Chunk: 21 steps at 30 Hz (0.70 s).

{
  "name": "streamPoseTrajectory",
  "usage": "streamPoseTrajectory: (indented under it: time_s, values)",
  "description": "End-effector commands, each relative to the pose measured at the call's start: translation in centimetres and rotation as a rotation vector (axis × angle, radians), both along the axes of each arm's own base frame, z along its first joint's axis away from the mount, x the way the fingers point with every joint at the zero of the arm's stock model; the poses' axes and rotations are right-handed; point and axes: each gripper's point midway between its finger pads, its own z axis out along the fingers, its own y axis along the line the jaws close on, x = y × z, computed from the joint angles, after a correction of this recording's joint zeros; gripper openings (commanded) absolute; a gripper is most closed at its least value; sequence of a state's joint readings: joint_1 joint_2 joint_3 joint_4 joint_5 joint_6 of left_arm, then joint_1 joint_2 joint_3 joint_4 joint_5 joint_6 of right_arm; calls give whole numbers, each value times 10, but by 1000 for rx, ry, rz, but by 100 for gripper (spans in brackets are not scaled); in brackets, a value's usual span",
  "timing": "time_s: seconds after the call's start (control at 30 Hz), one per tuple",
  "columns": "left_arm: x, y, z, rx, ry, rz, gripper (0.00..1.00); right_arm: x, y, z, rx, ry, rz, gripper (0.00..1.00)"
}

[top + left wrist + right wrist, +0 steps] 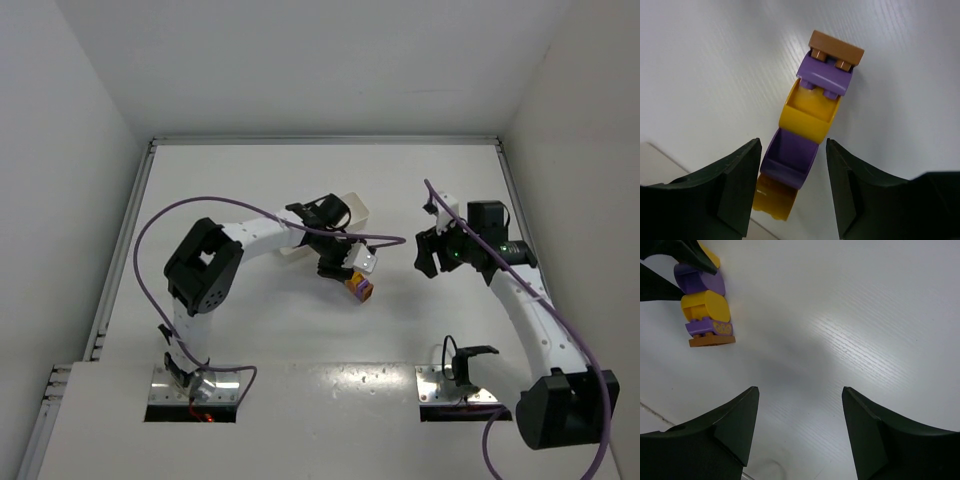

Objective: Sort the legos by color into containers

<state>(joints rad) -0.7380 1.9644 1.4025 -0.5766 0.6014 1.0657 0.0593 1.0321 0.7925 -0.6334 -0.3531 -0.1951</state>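
Your left gripper [792,145] straddles the near end of the legos [810,112], one mixed-colour stack off the tray's [357,207] right end, probably for separating. It does not pinch yet. Your right gripper [800,390] hangs spread and empty, farther from the tray.

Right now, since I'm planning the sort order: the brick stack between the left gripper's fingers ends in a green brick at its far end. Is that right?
Not quite. The end brick is orange, not green. The left wrist view shows it capping the stack that sits between the fingers of the left gripper.
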Motion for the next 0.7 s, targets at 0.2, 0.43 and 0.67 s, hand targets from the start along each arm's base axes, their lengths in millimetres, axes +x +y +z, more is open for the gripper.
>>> streamPoseTrajectory:
  time_s: [0.2, 0.43, 0.67]
  values:
    - [-7, -23, -2, 4, -43, -67, 25, 3, -5, 1, 11, -20, 18, 69]
    - [-11, -10, 3, 21, 10, 18, 13, -11, 18, 9, 131, 42, 153, 69]
    - [-34, 0, 71, -225, 372, 134, 13, -18, 55, 31, 317, 33, 395, 69]
